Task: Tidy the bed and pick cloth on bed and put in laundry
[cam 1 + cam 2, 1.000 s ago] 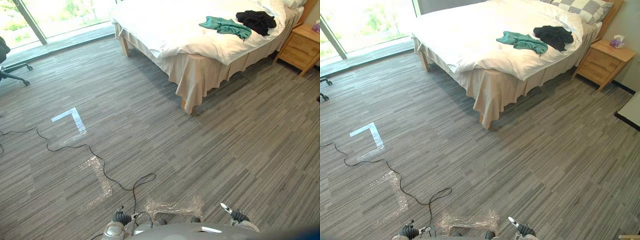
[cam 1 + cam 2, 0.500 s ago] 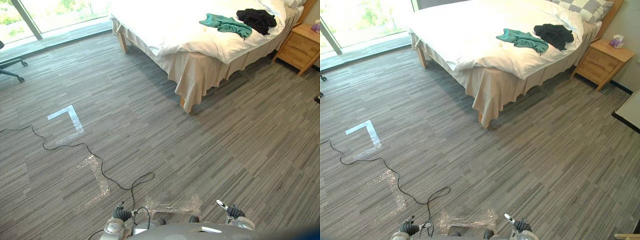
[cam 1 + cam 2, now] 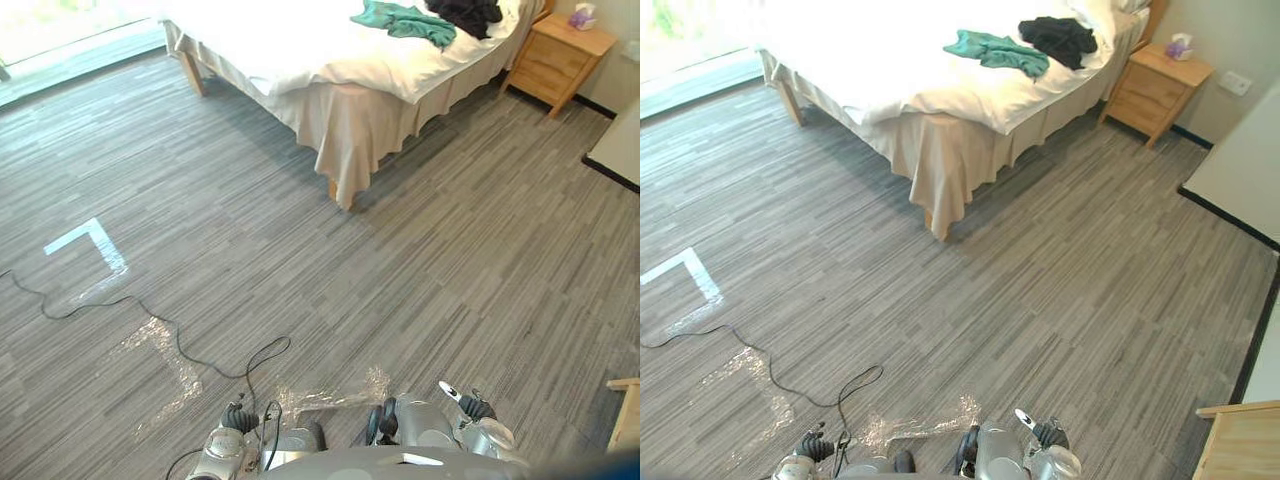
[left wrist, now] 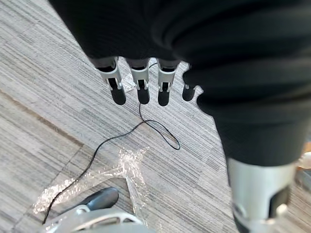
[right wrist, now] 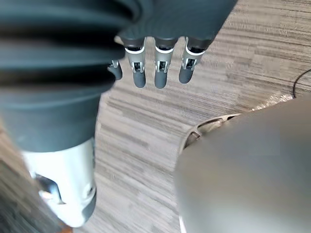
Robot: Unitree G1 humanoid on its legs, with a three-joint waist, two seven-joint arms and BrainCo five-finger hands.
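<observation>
A teal cloth (image 3: 995,50) lies crumpled on the white bed (image 3: 870,70), far ahead at the top of the eye views. A black cloth (image 3: 1058,38) lies beside it, nearer the pillow end. Both rest on the duvet close to the bed's near edge. My left hand (image 4: 142,90) hangs over the grey floor with straight fingers and holds nothing. My right hand (image 5: 160,73) also hangs over the floor, fingers straight and empty. Both hands are far from the bed.
A wooden nightstand (image 3: 1155,90) with a tissue box (image 3: 1180,46) stands right of the bed. A white wall (image 3: 1240,170) runs along the right, with a wooden piece (image 3: 1240,440) at lower right. White tape (image 3: 85,245) and clear tape (image 3: 330,395) mark the floor.
The camera has swung to the right: bed, clothes and nightstand sit further left in the views, and the right wall and wooden piece have come in. The clothes lie as before.
</observation>
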